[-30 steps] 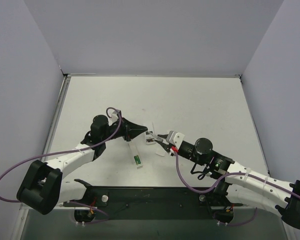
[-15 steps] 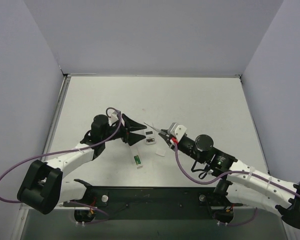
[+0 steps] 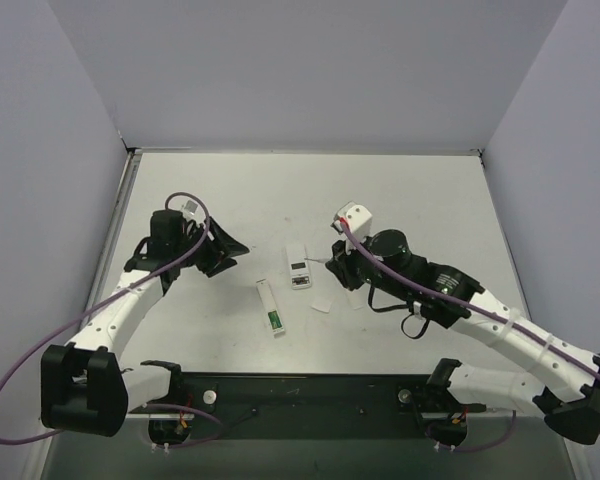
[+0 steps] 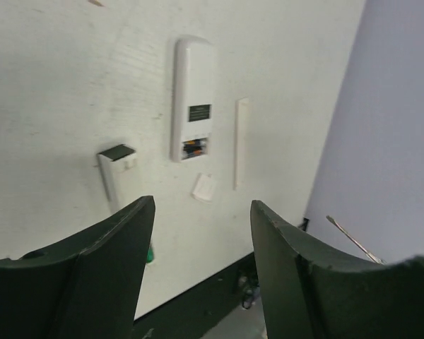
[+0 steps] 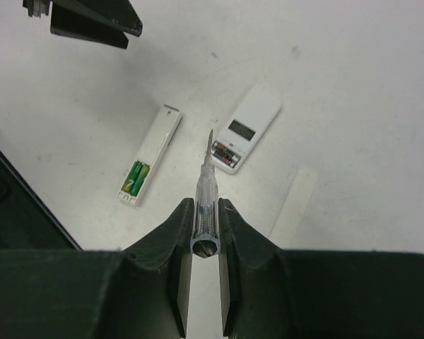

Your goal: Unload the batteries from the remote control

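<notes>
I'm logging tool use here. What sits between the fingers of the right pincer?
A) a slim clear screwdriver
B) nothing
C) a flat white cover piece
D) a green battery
A: the right wrist view shows the right pincer shut on a slim clear screwdriver, with its metal tip pointing forward.

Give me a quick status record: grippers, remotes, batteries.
left gripper: open, empty
right gripper: shut on screwdriver, tip pointing toward wide remote
slim remote: compartment open, green batteries inside
wide remote: compartment open, dark battery inside
covers: long cover and small cover lying loose
</notes>
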Available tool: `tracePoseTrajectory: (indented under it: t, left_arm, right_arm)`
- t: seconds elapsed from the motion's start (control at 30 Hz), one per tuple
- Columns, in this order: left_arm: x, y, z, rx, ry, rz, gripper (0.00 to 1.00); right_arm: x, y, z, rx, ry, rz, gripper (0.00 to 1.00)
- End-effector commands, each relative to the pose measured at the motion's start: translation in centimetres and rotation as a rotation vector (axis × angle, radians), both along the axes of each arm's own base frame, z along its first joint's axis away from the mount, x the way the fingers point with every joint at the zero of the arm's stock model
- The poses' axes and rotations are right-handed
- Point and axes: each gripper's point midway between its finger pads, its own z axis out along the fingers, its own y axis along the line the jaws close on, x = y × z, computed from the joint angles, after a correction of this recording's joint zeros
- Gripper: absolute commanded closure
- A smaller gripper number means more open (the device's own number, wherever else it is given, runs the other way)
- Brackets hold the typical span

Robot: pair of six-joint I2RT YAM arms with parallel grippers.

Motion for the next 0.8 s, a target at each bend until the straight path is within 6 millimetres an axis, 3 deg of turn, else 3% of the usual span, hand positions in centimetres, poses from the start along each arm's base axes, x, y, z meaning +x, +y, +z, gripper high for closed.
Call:
tracePoseTrajectory:
  t: [0.0, 0.13, 0.27, 0.77]
  left_arm:
    - [-1.7, 2.4, -4.7, 0.223, 0.067, -0.069, 0.34]
    - [-2.9, 2.4, -7.5, 0.228, 0.116, -0.083, 0.36]
    - [-3.5, 1.6, -8.9, 0.202, 0.147, -0.119, 0.36]
    - [-5.7, -4.1, -11.6, 0.108, 0.193, -0.243, 0.4]
  right_arm:
    - [-3.2, 0.4, -3.9, -0.077, 0.307, 0.033, 1.0]
    - [-3.7, 2.5, -4.4, -0.055, 0.401, 0.068, 1.0]
    - [-3.4, 3.7, -4.5, -0.037, 0.451, 0.054, 1.0]
    - [-4.5, 6.3, -7.6, -0.102, 0.54, 0.127, 1.0]
